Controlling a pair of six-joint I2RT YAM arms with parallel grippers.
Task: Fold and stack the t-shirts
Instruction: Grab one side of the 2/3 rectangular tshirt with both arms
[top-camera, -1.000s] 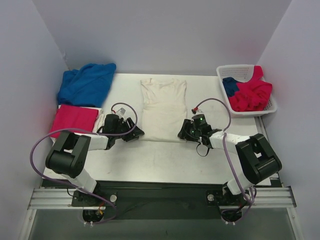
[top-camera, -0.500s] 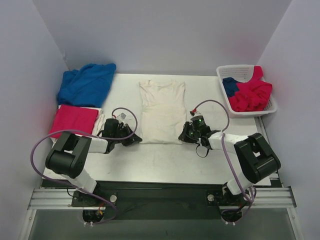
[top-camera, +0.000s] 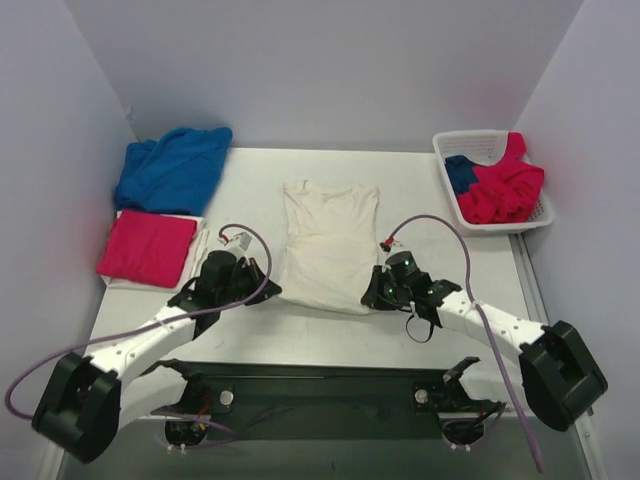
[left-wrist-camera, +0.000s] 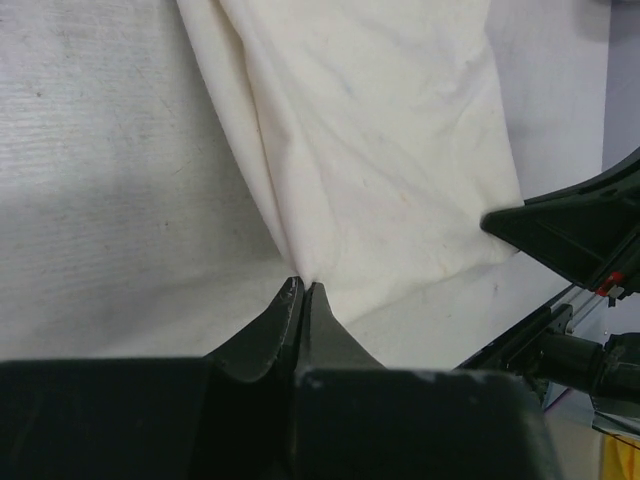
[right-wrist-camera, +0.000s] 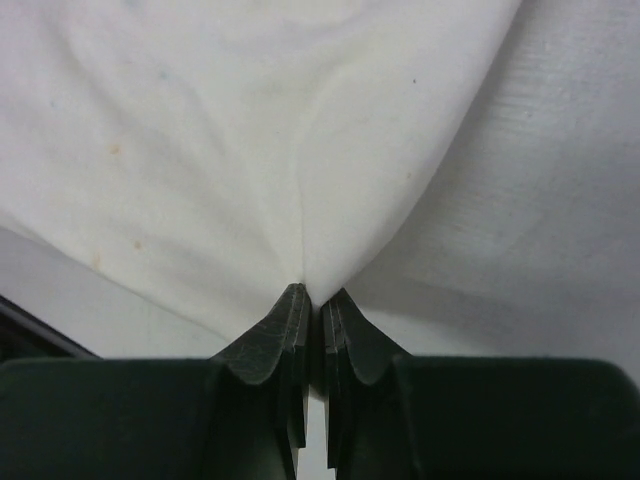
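A cream t-shirt (top-camera: 328, 240) lies lengthwise in the middle of the table, folded into a narrow strip. My left gripper (top-camera: 268, 289) is shut on its near left corner, and in the left wrist view the cloth (left-wrist-camera: 370, 150) runs up from the pinched fingertips (left-wrist-camera: 303, 290). On the other side my right gripper (top-camera: 368, 296) is shut on the near right corner; the right wrist view shows the fabric (right-wrist-camera: 250, 130) drawn into a fold at the closed fingertips (right-wrist-camera: 312, 297). A folded red t-shirt (top-camera: 148, 247) lies at the left.
A crumpled blue t-shirt (top-camera: 172, 167) sits at the back left. At the back right a white basket (top-camera: 450, 150) holds red and blue garments (top-camera: 500, 185). The table's near edge (top-camera: 320, 355) is some way in front of both grippers.
Both grippers closed on the cream shirt's near corners and have drawn them toward the near edge. The shirt's near end has shifted with them.
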